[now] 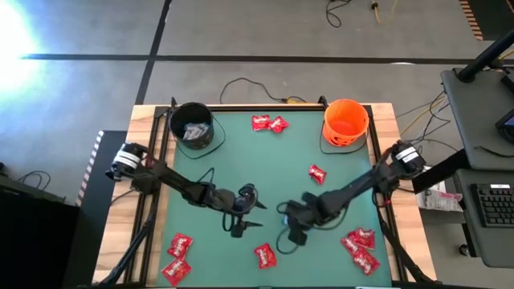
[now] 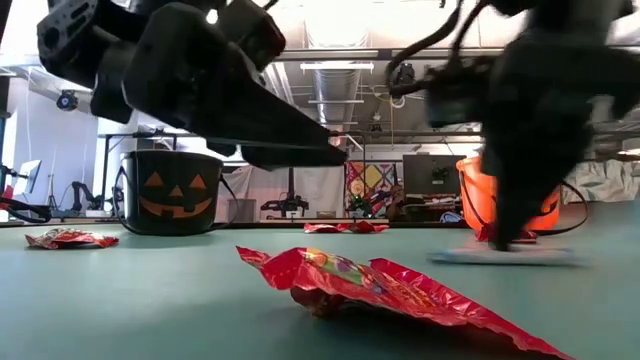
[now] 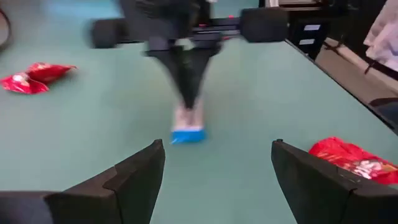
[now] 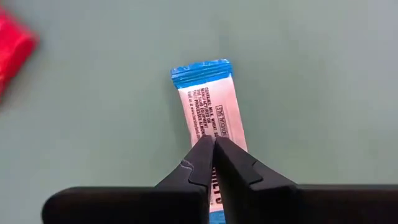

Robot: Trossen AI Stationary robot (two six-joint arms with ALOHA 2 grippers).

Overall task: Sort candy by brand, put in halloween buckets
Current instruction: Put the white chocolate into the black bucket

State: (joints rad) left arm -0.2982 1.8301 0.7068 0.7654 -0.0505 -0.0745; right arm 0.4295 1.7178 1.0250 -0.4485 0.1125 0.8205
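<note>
A white-and-blue candy bar [image 4: 208, 102] is held in my right gripper just above the green table, also seen in the left wrist view [image 3: 188, 129]. My right gripper [image 4: 214, 142] is shut with its tips gripping the bar, near the table's middle front [image 1: 289, 237]. My left gripper [image 3: 217, 163] is open just left of it [image 1: 257, 215], pointing nearly level at the bar and touching nothing. The black bucket [image 1: 193, 126] stands at the far left with pale wrappers inside. The orange bucket [image 1: 346, 122] stands at the far right. Red candy packets [image 1: 317, 173] lie scattered about. My right gripper has its shut fingertips [image 4: 202, 155] pinching the bar about its middle [image 4: 214, 127]. The fingers come from above, slanting down, and lie along the bar. The bar is carried just off the table, its blue end [image 4: 200, 70] sticking out beyond the tips.
Red packets lie at the far middle [image 1: 269, 123], near left [image 1: 178, 257], near middle [image 1: 265, 255] and near right [image 1: 360, 245]. One red packet [image 2: 380, 285] lies close before the low camera. A wooden rim [image 1: 144, 120] edges the green mat.
</note>
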